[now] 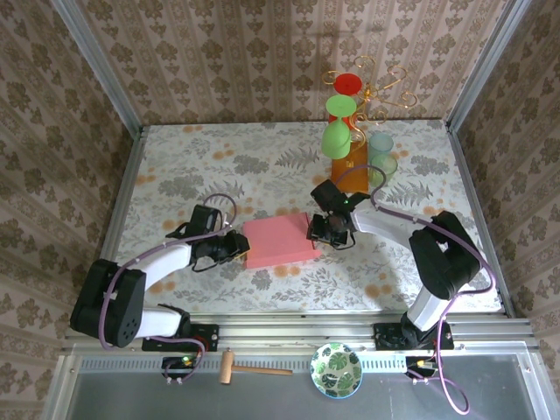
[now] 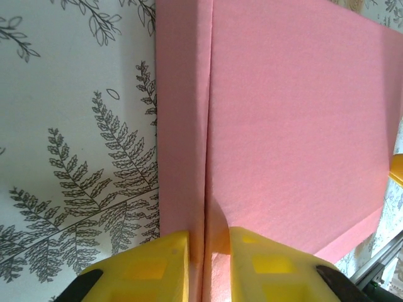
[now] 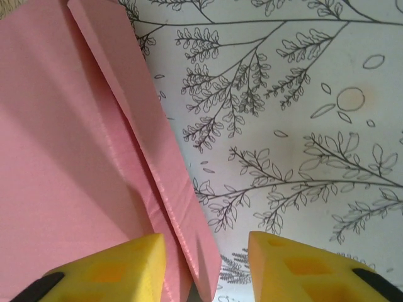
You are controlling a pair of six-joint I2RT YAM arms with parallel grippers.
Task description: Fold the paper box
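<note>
Left claw (image 2: 208, 244) stands part open astride a side wall of the paper box (image 2: 296, 126) at the middle of the desk (image 1: 175, 171); right claw (image 3: 204, 239) stands open astride the opposite wall.

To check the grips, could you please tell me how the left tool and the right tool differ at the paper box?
The left tool has its fingers nearly together, not yet closed around an edge of the paper box; the right tool has them wider apart, with a gap beside the box edge between them. The left tool is at the box's left side, the right tool at its right side. Both have yellow fingers straddling pink card.
</note>
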